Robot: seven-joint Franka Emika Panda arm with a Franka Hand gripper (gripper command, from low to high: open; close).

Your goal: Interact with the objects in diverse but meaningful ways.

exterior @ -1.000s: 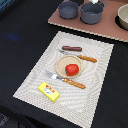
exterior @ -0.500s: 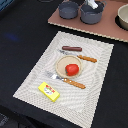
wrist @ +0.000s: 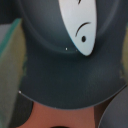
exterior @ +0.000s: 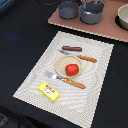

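**Nothing on the mat shifts; arm works at the pots**

Compared with a second ago, tomato (exterior: 72,69), sausage (exterior: 71,48) and yellow box (exterior: 49,91) sit unchanged. At twelve o'clock, the grey pot (exterior: 92,12) fills the wrist view, white toy fish inside. The gripper's fingers are partly open. Probably best: descend slowly, centred over the fish.

Dark table (exterior: 20,40), two mats on it

A pale woven placemat (exterior: 100,75) lies centre on the black surface; a brown board (exterior: 107,29) sits at the far edge; they're just apart, corners near.
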